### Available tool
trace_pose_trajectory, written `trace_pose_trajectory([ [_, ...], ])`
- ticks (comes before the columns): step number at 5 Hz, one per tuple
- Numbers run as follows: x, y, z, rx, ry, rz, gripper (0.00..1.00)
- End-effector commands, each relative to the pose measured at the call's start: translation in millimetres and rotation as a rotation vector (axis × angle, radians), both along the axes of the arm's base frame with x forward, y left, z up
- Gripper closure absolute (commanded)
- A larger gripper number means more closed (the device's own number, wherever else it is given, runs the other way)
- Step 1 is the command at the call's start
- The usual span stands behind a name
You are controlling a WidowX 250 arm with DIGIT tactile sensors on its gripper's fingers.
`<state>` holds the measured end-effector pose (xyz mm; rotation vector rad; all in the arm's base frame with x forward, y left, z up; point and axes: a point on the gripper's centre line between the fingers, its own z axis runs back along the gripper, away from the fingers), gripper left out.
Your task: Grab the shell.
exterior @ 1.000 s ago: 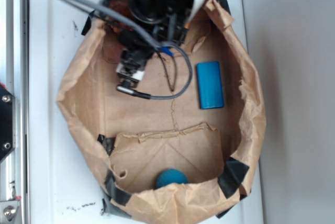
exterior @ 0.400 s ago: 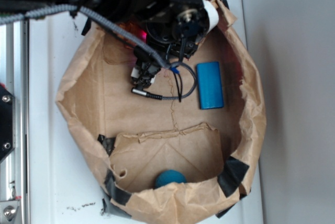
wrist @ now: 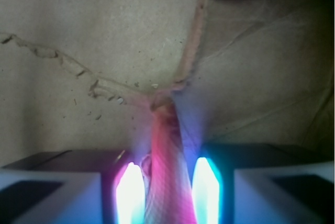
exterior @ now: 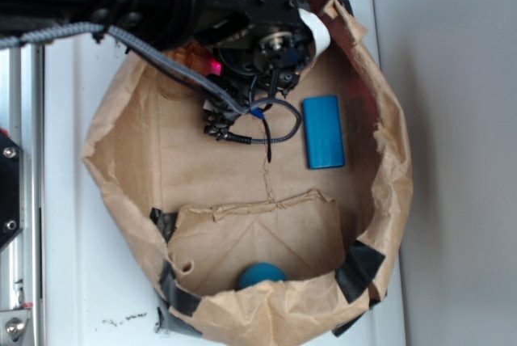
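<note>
Wrist view: the shell (wrist: 167,171) lies lengthwise between the two glowing fingertips (wrist: 130,192), its pointed end reaching forward to a torn seam in the brown paper. The gripper (wrist: 167,195) straddles it with narrow gaps on both sides, so the jaws look parted and not yet biting; contact cannot be confirmed. Exterior view: the arm hangs low over the upper-left floor of the paper bag (exterior: 388,160), hiding the shell. The blue block (exterior: 323,131) lies just beside the wrist, the blue ball (exterior: 262,274) well apart at the near wall. Judgement: the closing step. Close evenly across the ribbed body, not the thin tip, and keep centred so the taper does not squirt out.
</note>
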<state>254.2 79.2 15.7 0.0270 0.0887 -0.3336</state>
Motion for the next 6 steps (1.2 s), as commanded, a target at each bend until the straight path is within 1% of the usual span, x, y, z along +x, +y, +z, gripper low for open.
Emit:
trace_pose_trajectory([
  [1,0,-8,34,-0.029,-0.074,-0.025,1.0],
  [2,-5,-14,76,-0.108,-0.154,-0.035,1.0],
  [3,-12,-23,118,-0.166,-0.24,-0.075,1.0],
  [4,-19,-29,143,-0.197,-0.303,-0.101,1.0],
  [5,-28,-36,154,-0.2,-0.315,-0.129,1.0],
  [6,-30,-39,154,-0.147,-0.258,-0.111,0.59],
])
